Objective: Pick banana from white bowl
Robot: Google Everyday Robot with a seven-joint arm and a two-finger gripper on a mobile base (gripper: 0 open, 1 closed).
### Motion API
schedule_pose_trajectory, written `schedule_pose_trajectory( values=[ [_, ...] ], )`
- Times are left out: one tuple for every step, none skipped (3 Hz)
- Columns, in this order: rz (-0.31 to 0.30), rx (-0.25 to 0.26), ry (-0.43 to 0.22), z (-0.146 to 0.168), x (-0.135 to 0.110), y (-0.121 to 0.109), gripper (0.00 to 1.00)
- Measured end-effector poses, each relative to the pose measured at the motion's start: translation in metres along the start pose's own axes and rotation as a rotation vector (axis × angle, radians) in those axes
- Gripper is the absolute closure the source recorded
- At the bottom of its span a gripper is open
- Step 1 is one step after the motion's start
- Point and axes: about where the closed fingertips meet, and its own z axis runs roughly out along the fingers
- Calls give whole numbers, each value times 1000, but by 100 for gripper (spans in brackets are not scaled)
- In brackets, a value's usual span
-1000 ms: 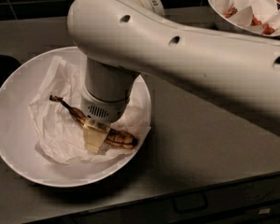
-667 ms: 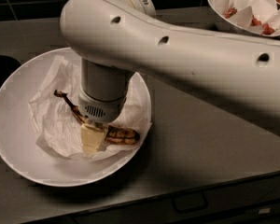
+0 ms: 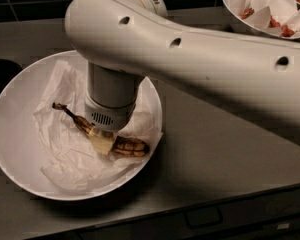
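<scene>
The banana (image 3: 127,146) is slim, curved and blotched brown, with a long dark stem pointing up-left. It lies on crumpled white paper (image 3: 65,149) in the large white bowl (image 3: 15,154) at the left. My gripper (image 3: 104,140) reaches straight down into the bowl from the thick white arm (image 3: 200,69) and is closing across the banana's middle. One pale fingertip (image 3: 102,144) shows in front of the banana. The other is hidden under the wrist (image 3: 110,96). The banana still sits low, at the paper.
A smaller white bowl (image 3: 235,6) with paper and reddish bits stands at the back right. The dark grey counter (image 3: 215,159) runs under both bowls, with its front edge near the bottom. A dark recess (image 3: 0,71) lies at the far left.
The arm has shifted a little to the left over the bowl. The banana has shifted slightly with the gripper, its right end a touch higher.
</scene>
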Motion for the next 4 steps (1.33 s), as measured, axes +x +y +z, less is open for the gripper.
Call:
schedule_pose_trajectory(
  values=[
    [0, 0, 0, 0, 0, 0, 100],
    [-7, 42, -31, -23, 4, 2, 100],
    [-20, 96, -66, -50, 7, 4, 100],
    [-29, 139, -93, -72, 9, 2, 100]
  ],
)
